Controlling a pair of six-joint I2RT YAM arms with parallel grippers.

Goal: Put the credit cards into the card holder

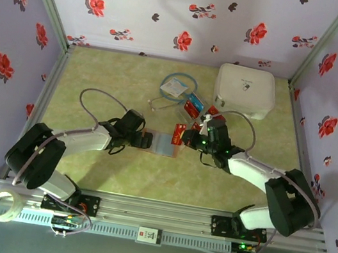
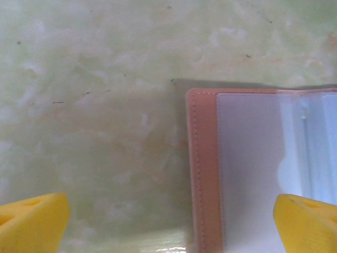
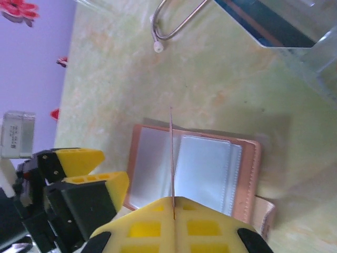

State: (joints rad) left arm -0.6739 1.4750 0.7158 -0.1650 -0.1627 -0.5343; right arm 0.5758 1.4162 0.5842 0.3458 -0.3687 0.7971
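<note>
We see the right gripper (image 3: 174, 210) pinching a card (image 3: 171, 153) edge-on (a mere line, face unreadable) over the open card holder (image 3: 205, 174), stitched pinkish leather with glossy sleeves, mid-table. The left gripper (image 1: 144, 140) is spread wide at its 9 o'clock.

holder (image 1: 167, 144) is lying open and flat near the middle of the surface (image 1: 106, 77), inside facing up. It is showing a pinkish-tan stitched border, rounded corners and greyish clear sleeves on both halves, with one flap end sticking out past the edge in the right wrist view. One card (image 3: 172, 158) is sitting pinched in the right hand (image 3: 174, 203), appearing edge-on as a thin line over the holder's sleeves; can't tell if it is touching them. It is reading red from above. Other cards (image 1: 192, 107), red and blue, are standing in a clear rack just behind the holder, apart from it.
</note>
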